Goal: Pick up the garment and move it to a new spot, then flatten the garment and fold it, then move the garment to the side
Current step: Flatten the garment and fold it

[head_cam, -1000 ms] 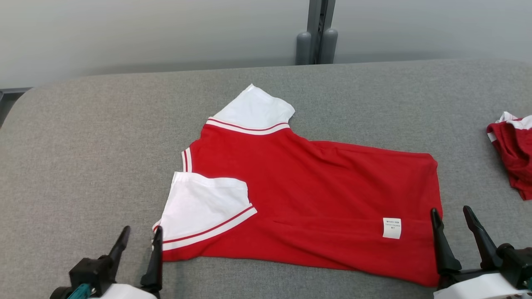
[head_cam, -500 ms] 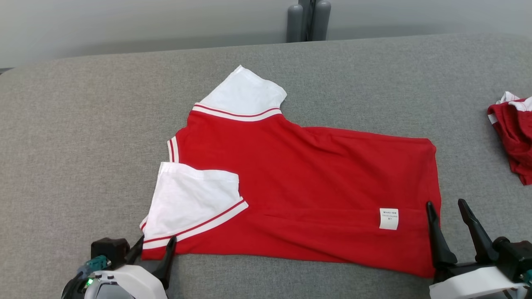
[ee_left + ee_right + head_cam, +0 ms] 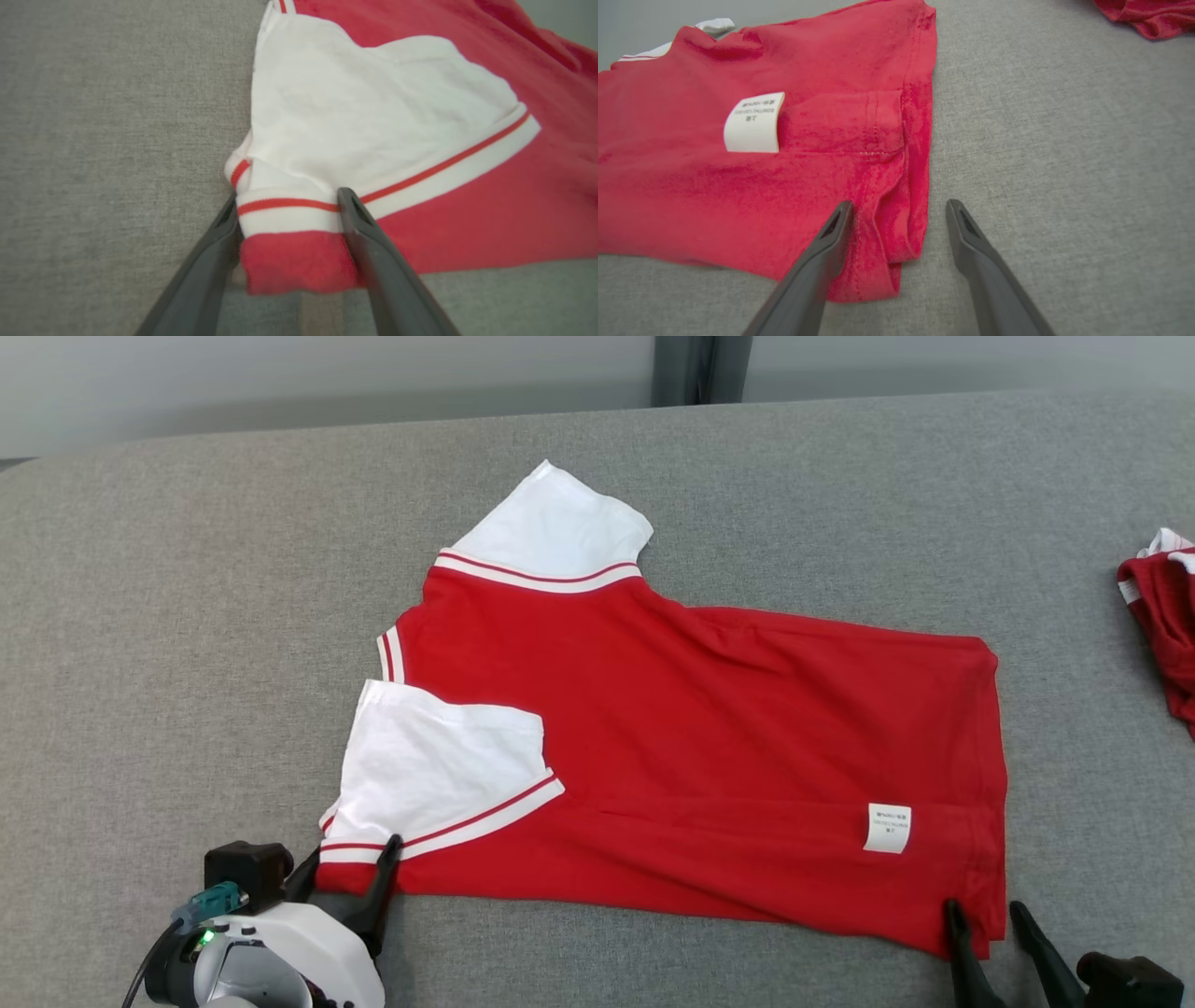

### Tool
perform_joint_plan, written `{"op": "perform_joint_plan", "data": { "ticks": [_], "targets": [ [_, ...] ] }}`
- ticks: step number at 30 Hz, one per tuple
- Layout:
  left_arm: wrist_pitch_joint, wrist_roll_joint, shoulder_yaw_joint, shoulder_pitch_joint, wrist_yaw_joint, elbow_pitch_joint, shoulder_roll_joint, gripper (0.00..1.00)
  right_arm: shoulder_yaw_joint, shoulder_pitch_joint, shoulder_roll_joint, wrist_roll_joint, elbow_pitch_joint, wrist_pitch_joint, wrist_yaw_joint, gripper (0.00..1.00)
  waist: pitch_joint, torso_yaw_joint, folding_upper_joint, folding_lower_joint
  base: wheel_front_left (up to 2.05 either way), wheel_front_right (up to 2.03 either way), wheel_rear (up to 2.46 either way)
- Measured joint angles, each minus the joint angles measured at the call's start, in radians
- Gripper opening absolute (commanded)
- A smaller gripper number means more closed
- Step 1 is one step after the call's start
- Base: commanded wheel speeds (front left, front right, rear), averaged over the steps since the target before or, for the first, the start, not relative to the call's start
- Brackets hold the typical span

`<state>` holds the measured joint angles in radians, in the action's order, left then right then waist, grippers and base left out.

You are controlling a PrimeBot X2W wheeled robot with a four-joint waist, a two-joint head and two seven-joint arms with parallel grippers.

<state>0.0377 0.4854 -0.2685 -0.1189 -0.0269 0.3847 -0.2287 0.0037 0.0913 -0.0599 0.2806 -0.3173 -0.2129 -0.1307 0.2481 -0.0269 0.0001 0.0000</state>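
Left wrist view: left end effector (image 3: 288,198) straddles garment (image 3: 373,116) corner

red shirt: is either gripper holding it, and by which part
Nothing is held. The left gripper stands open astride a corner of the red shirt by its white sleeve; the right gripper, open, straddles the hem corner.

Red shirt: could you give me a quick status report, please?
Left gripper open, astride sleeve-side corner. Right gripper open, astride hem corner. Red shirt flat, unheld. Second garment far right, apart.
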Motion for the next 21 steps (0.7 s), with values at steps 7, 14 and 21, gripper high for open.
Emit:
{"op": "perform_joint_plan", "data": {
  "ticks": [7, 14, 21],
  "targets": [
    [-0.018, 0.012, 0.001, -0.012, -0.015, 0.006, -0.001, 0.00, 0.029, -0.036, -0.001, 0.048, -0.076, -0.017, 0.000, 0.00, 0.010, -0.003, 0.0000, 0.0000, 0.00, 0.00, 0.00],
    [-0.033, 0.027, 0.010, 0.040, 0.000, -0.049, -0.003, 0.00, 0.061, -0.046, -0.012, 0.089, -0.086, -0.026, 0.000, 0.00, -0.003, 0.002, 0.0000, 0.0000, 0.00, 0.00, 0.00],
    [-0.028, 0.035, 0.013, 0.161, 0.056, -0.156, 0.001, 0.00, 0.092, -0.017, -0.063, 0.110, -0.053, 0.002, 0.000, 0.00, -0.027, 0.023, 0.0000, 0.0000, 0.00, 0.00, 0.00]
  ]
}}
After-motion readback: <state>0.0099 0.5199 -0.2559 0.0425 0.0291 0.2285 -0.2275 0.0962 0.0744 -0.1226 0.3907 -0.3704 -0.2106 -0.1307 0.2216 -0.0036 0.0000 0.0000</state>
